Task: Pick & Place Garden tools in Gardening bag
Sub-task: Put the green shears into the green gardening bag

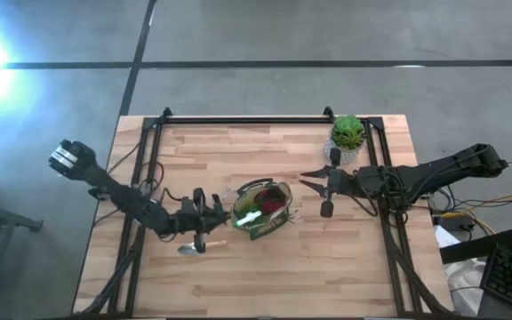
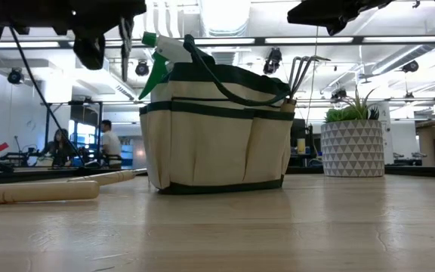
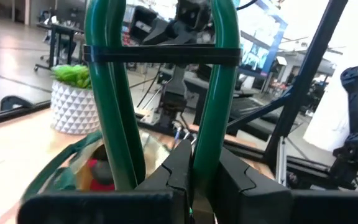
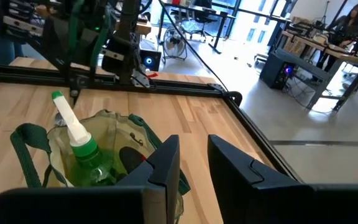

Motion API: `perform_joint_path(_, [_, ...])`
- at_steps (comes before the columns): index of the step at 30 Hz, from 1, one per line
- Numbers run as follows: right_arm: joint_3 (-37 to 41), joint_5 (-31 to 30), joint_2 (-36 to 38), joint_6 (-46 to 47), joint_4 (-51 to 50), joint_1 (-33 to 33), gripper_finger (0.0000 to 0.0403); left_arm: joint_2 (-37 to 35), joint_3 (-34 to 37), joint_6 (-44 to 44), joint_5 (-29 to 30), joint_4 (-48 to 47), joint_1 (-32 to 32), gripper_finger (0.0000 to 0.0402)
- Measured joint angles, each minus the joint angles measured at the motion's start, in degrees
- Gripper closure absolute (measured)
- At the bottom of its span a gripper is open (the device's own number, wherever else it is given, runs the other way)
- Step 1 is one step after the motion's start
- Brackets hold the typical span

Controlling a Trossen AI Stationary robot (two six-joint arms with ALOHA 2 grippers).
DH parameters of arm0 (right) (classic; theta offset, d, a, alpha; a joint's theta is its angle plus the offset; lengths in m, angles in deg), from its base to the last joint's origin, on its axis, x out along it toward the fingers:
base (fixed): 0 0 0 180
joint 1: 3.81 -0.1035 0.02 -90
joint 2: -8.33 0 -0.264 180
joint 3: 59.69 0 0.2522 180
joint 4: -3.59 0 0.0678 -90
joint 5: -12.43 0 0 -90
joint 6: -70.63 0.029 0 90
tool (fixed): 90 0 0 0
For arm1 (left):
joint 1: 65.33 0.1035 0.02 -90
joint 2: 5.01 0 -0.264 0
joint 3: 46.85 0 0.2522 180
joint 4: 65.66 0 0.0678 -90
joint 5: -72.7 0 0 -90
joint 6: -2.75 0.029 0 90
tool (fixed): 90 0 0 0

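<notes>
The olive-tan gardening bag [image 1: 260,209] stands upright on its base mid-table. It holds a green spray bottle [image 4: 82,149], a red piece [image 1: 276,204] and a fork whose tines [image 2: 302,69] stick out. A metal trowel [image 1: 194,246] lies flat near the bag's left side. My left gripper [image 1: 220,216] is just left of the bag, shut on a dark green loop [image 3: 107,93] of two strands with a black band across; what that loop belongs to I cannot tell. My right gripper [image 4: 194,168] hovers nearly shut and holding nothing right of the bag. My left gripper pinches one strand of the dark green loop [image 3: 207,146] between its two fingers, near that strand's lower end. The fingers come about level from the table's left. The loop stands up above the fingers, clear of the table.
A green plant in a white patterned pot [image 1: 347,138] stands at the far right, behind my right arm. A wooden handle [image 2: 40,191] lies on the table left of the bag. Black frame rails [image 1: 149,160] run along the table's left, far and right sides.
</notes>
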Motion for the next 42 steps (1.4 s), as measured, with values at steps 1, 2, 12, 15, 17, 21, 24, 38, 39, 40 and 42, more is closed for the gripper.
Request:
perform_joint_path(1, [0.0,0.0,0.0,0.0,0.0,0.0,0.0323,1.3,-0.4,0.7,-0.1,1.9,0.0,0.0365])
perform_joint_path(2, [0.0,0.0,0.0,0.1,0.0,0.0,0.0321,2.6,-0.5,1.5,-0.2,3.8,0.0,0.0365])
perform_joint_path(12, [0.0,0.0,0.0,0.8,-0.1,0.0,0.0328,10.3,-0.8,7.3,3.0,16.6,-0.1,0.0365])
perform_joint_path(15, [0.0,0.0,0.0,0.8,-0.1,0.0,0.0332,11.1,-0.8,8.2,4.7,17.5,0.0,0.0365])
perform_joint_path(17, [0.0,0.0,0.0,0.8,-0.1,0.0,0.0333,11.4,-0.8,9.2,5.1,18.3,-0.1,0.0365])
perform_joint_path(21, [0.0,0.0,0.0,0.8,-0.1,0.0,0.0328,11.6,-0.7,11.3,6.8,19.4,-0.1,0.0365])
perform_joint_path(24, [0.0,0.0,0.0,0.8,-0.1,0.0,0.0324,11.6,-0.5,11.5,7.5,19.2,0.0,0.0365])
perform_joint_path(38, [0.0,0.0,0.0,0.8,0.0,0.0,0.0331,16.2,-0.8,9.4,8.8,21.0,2.4,0.0365])
perform_joint_path(39, [0.0,0.0,0.0,0.8,0.0,0.0,0.0329,16.7,-0.8,9.7,8.8,22.1,2.4,0.0365])
perform_joint_path(40, [0.0,0.0,0.0,0.8,0.0,0.0,0.0327,17.3,-0.8,10.1,8.8,23.1,2.4,0.0365])
perform_joint_path(42, [0.0,0.0,0.0,0.8,0.0,0.0,0.0323,18.3,-0.8,10.9,8.8,24.9,2.4,0.0365])
